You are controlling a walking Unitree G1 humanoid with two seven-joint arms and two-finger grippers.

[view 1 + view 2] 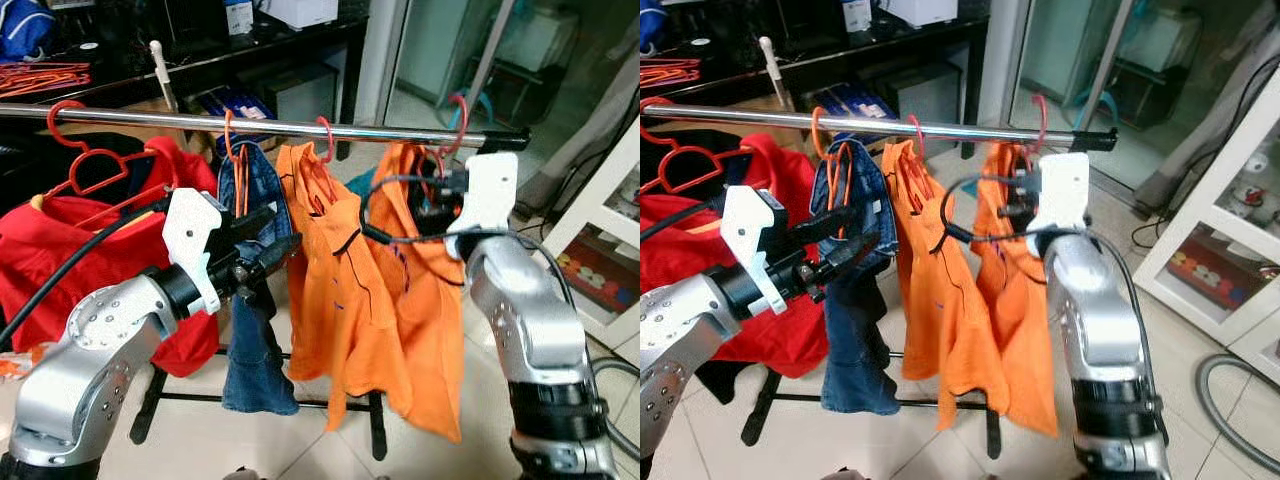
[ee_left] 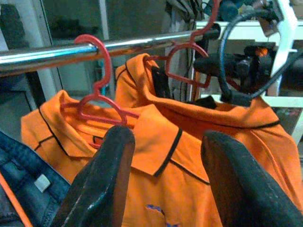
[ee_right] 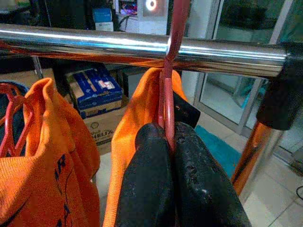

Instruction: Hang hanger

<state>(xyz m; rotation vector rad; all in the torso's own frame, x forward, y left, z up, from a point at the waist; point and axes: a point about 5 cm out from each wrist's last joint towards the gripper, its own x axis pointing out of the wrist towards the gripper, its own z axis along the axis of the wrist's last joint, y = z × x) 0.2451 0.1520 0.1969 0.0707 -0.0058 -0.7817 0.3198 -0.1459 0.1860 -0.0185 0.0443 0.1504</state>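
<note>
One end effector (image 3: 169, 142) at hanger (image 3: 171, 61).

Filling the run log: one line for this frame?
right tool: shut on red hanger, hook above rail | left tool: open, near middle orange shirt | status: not yet hung, unreleased

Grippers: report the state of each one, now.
Left gripper: open, holding nothing, by the orange shirts.
Right gripper: shut on the red hanger, its hook above the rail.
</note>
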